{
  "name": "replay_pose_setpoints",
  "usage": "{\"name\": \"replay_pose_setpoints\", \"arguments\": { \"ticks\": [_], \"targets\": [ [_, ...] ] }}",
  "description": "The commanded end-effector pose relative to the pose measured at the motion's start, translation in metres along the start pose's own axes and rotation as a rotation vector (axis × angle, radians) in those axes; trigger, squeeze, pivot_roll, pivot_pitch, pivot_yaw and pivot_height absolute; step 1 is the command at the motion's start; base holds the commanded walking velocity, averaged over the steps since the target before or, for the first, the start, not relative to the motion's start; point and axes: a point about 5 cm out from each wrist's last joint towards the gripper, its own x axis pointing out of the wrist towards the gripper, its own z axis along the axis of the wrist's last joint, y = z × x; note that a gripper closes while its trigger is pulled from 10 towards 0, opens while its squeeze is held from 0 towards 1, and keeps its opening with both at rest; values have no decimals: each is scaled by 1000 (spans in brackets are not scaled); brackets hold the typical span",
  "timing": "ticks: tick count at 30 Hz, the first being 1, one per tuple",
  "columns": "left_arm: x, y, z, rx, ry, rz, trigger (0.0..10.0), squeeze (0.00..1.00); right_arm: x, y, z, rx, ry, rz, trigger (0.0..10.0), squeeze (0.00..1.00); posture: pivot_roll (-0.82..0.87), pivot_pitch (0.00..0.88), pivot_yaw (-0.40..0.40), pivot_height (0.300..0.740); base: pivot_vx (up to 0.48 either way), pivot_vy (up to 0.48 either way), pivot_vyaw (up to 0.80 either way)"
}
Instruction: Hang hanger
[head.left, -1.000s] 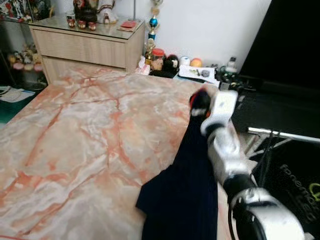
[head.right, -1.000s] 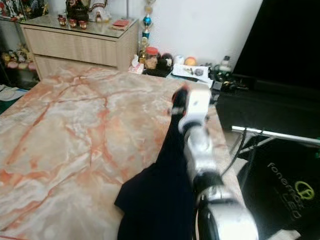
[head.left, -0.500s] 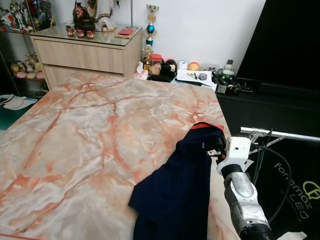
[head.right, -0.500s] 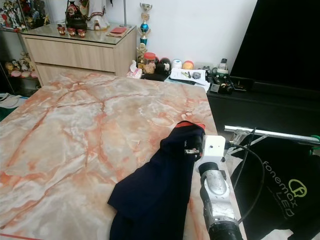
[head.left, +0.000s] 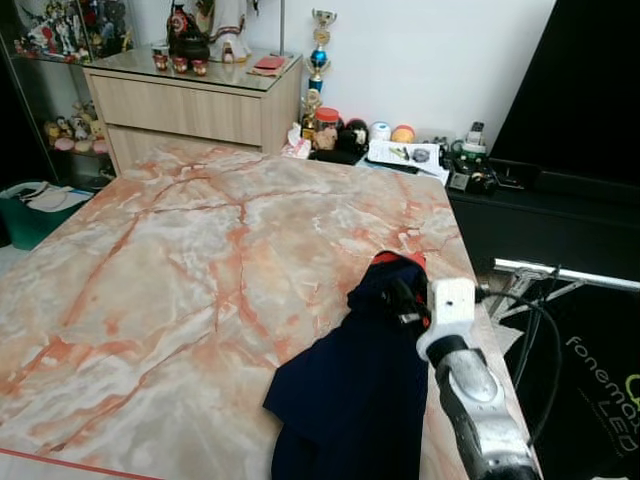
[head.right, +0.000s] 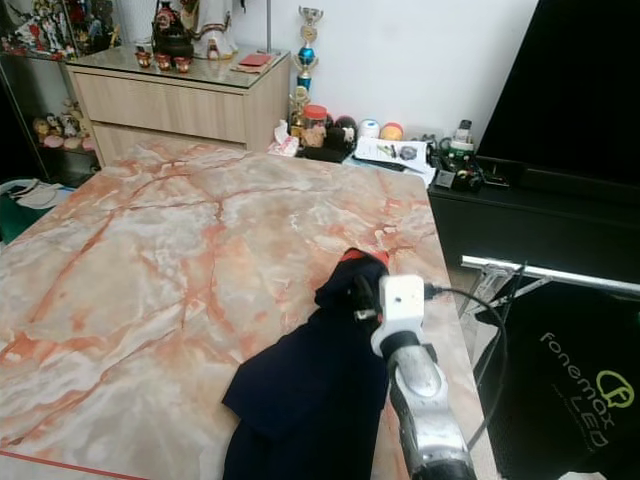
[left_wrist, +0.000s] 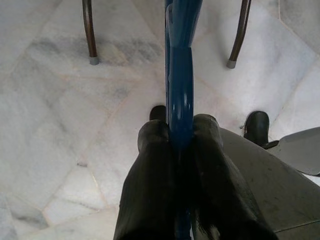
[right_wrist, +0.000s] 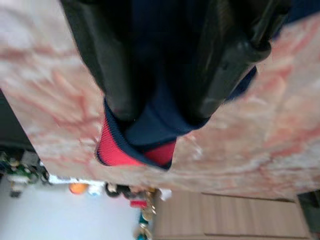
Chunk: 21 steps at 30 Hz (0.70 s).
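1. Right now, right end effector (head.left: 405, 300) sits low over the marble table (head.left: 180, 260) near its right edge, fingers (right_wrist: 117, 85) clamped on the collar end of a navy garment (head.left: 355, 390) with a red collar band (right_wrist: 112, 147).
2. Garment lies flat on the table, long axis running from the collar near the end effector back toward the near table edge; collar end points away from the robot.
3. Left end effector (left_wrist: 180, 145) hangs over a pale tiled floor (left_wrist: 55, 110), fingers (left_wrist: 150, 180) pinched tight on a blue hanger (left_wrist: 180, 70); the gripped bar runs straight out along the fingers.
4. Containers: red-lidded jar (head.left: 326, 122) stands on the low dark unit behind the table beside a wooden dresser (head.left: 190, 100); contents too small to tell.
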Motion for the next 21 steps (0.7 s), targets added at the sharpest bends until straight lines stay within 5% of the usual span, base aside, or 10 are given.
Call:
{"name": "replay_pose_setpoints", "arguments": {
  "ticks": [1, 9, 17, 18, 20, 21],
  "targets": [
    [-2, -5, -15, 27, 62, -19, 10000, 0, -4, -6, 1, -12, 4, -17, 10000, 1000, 84, 0, -90, 740, 0, 0, 0],
    [-2, -5, -16, 42, 66, -20, 10000, 0, -23, -5, -19, 13, 85, -40, 10000, 1000, 83, 0, -86, 740, 0, 0, 0],
    [-7, 15, -23, 51, 73, -3, 10000, 0, -30, 3, -21, -17, 112, 27, 10000, 984, 82, 0, -86, 740, 0, 0, 0],
    [-7, 16, -24, 53, 74, -2, 10000, 0, -31, 2, -18, -31, 88, 33, 10000, 573, 82, 0, -86, 740, 0, 0, 0],
    [-7, 17, -24, 55, 74, -3, 10000, 0, -33, 2, -17, -32, 72, 37, 10000, 573, 82, 0, -86, 740, 0, 0, 0],
    [-7, 17, -24, 56, 74, -4, 10000, 0, -35, 1, -16, -18, 59, 25, 10000, 75, 82, 0, -86, 740, 0, 0, 0]
  ]
}}
